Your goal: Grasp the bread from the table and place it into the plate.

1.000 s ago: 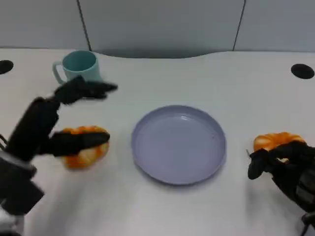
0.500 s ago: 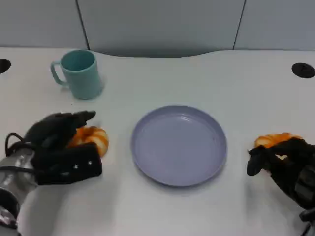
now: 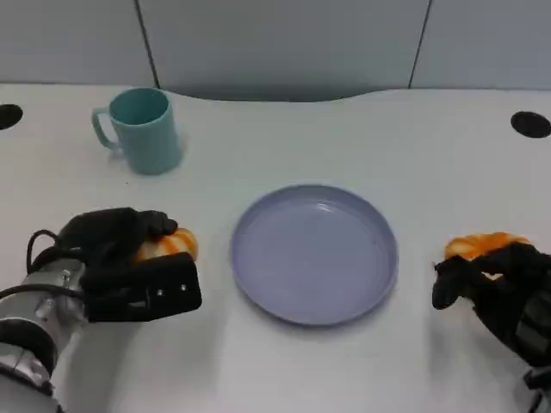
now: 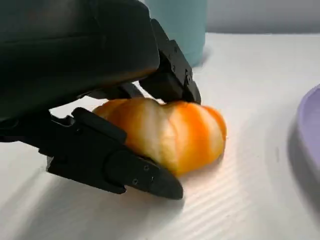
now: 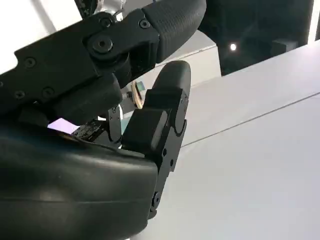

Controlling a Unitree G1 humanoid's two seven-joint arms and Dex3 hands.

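On the white table (image 3: 284,361), the largest item is the round lavender plate (image 3: 313,253), which lies at the centre with nothing in it. To the plate's left, the robot's left hand (image 3: 120,262) lies over a piece of orange bread (image 3: 168,244); in the left wrist view the fingers (image 4: 115,165) wrap the bread (image 4: 170,132) from above and below, and the hand is closing on it while the bread rests on the table, apart from the plate rim (image 4: 307,125). To the plate's right, the right hand (image 3: 499,292) has its fingers curled in front of a second piece of bread (image 3: 478,245); it does not grip that bread. A teal mug (image 3: 142,131) stands upright at the far left, well apart from the plate. Two dark round holes (image 3: 529,124) mark the table's far corners.
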